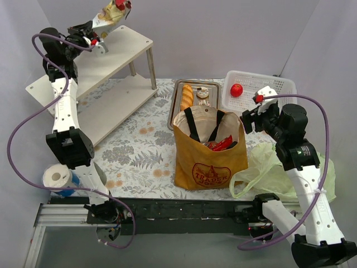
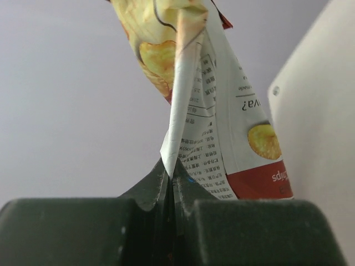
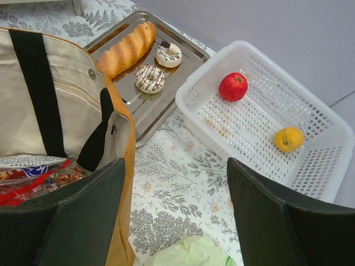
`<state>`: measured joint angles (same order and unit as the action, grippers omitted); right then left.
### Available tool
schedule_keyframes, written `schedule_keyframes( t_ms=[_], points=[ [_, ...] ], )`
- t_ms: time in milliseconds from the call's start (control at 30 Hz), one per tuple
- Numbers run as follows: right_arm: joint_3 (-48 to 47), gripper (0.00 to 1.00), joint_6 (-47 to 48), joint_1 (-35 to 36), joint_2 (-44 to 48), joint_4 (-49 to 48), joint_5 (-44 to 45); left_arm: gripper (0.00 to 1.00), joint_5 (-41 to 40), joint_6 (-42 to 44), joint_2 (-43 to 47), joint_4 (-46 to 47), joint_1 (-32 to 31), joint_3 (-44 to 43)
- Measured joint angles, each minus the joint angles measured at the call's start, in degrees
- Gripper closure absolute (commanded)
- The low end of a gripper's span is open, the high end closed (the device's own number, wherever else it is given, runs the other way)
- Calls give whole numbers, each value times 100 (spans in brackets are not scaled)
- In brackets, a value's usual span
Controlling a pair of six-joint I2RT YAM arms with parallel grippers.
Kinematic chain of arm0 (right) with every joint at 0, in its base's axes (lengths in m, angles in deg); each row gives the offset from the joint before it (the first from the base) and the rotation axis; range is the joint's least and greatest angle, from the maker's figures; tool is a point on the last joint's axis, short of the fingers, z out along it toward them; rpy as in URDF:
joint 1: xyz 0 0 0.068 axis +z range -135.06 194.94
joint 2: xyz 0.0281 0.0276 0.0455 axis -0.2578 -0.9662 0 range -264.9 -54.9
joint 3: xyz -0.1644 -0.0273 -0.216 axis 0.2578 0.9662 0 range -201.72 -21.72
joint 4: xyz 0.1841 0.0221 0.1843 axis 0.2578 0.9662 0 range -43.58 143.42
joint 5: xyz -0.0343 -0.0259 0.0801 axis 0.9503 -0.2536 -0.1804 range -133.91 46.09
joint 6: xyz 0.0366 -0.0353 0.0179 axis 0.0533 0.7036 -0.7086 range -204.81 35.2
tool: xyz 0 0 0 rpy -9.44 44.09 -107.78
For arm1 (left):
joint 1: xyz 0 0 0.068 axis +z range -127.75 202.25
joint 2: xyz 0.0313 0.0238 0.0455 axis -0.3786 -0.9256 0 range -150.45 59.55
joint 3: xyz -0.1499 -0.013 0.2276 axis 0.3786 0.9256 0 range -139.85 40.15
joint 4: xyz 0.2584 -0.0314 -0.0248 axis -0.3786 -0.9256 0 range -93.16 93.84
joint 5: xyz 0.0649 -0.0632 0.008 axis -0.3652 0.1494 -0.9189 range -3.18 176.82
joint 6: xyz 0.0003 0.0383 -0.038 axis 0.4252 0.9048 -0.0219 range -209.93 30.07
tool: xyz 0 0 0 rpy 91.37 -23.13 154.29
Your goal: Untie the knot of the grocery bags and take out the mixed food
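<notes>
High over the shelf, my left gripper [image 1: 99,34] [image 2: 171,174] is shut on the bottom seam of a red-white snack packet [image 1: 113,12] [image 2: 222,127]. The mustard tote [image 1: 209,162] [image 3: 50,105] stands open at table centre with red packets [image 1: 221,143] [image 3: 33,177] inside. My right gripper [image 1: 248,120] [image 3: 176,166] hovers open and empty beside the tote's right rim. The pale green bag [image 1: 268,167] [image 3: 188,252] lies crumpled to the right. A baguette [image 1: 187,96] [image 3: 126,50] and two donuts [image 3: 167,55] rest on the tray. An apple [image 1: 236,90] [image 3: 233,87] and an orange [image 3: 289,138] sit in the basket.
A metal tray [image 1: 177,109] [image 3: 161,111] lies behind the tote, and a white mesh basket [image 1: 279,84] [image 3: 333,133] at the back right. A white two-tier shelf [image 1: 128,44] fills the back left. A paper towel roll [image 1: 57,177] stands by the left arm's base.
</notes>
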<state>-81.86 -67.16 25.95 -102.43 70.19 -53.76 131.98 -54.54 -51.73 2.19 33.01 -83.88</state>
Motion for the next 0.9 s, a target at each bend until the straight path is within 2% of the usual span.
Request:
schedule_keyframes(
  t_ms=[133, 267, 300, 367, 400, 533, 633, 767, 900],
  points=[
    [122, 21, -131, -221, 13, 9, -146, 100, 640, 525, 44, -271, 302, 424],
    [151, 21, -254, -378, -24, 7, -286, 98, 1145, 1239, 299, -592, 278, 1113],
    [151, 21, -271, -396, -31, 9, -313, 75, 1220, 1384, 372, -660, 275, 1252],
    [151, 21, -289, -431, -44, 9, -365, 53, 1379, 1722, 597, -761, 275, 1606],
    [151, 21, -293, -437, -48, 9, -385, 35, 1447, 1821, 697, -831, 275, 1720],
    [151, 21, -295, -468, -50, 22, -450, 14, 1471, 1978, 1021, -914, 273, 1996],
    [151, 21, -295, -490, -48, 57, -496, 8, 1311, 1867, 1259, -859, 289, 2188],
    [151, 21, -299, -514, -35, 127, -549, 8, 1080, 1537, 1593, -737, 442, 2476],
    [151, 21, -339, -564, -17, 181, -634, 7, 922, 629, 1919, -361, 761, 2715]
  ],
)
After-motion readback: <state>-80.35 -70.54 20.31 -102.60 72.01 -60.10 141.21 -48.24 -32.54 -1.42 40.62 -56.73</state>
